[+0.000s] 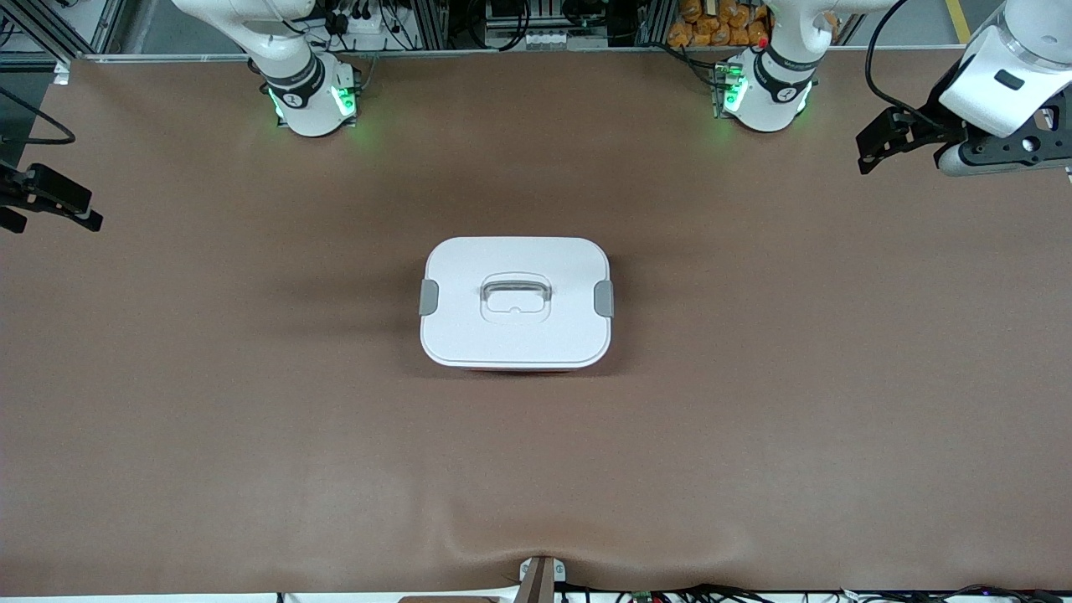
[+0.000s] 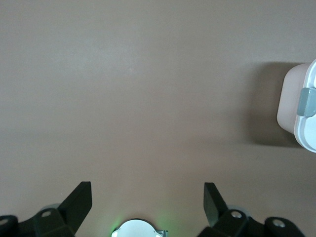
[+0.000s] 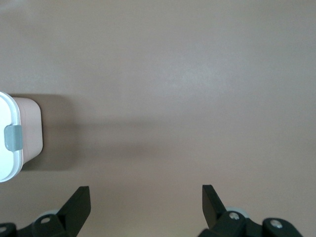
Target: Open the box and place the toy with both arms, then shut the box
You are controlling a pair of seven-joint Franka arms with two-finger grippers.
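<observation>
The box [image 1: 516, 304] sits at the centre of the front view on the brown table [image 1: 251, 435], with its white lid [image 1: 536, 260] seated flat, the handle [image 1: 515, 295] folded into its recess, and a grey latch [image 1: 428, 296] at each short end lying against the side. The contents are hidden by the lid, and no toy is visible in any view. This arrangement fits two stages equally: a closed box awaiting opening, or a box closed again with the toy inside; the pictures do not settle which. The left gripper [image 1: 875, 146] hangs over bare table at the upper right of the front view, and its wrist view shows both fingers [image 2: 79, 200] spread wide with nothing between them. The right gripper [image 1: 50, 201] hangs over bare table at the upper left edge, fingers [image 3: 76, 202] likewise spread and holding nothing. Both arms wait well apart from the box. Each wrist view catches one latched end of the box at its frame edge.
</observation>
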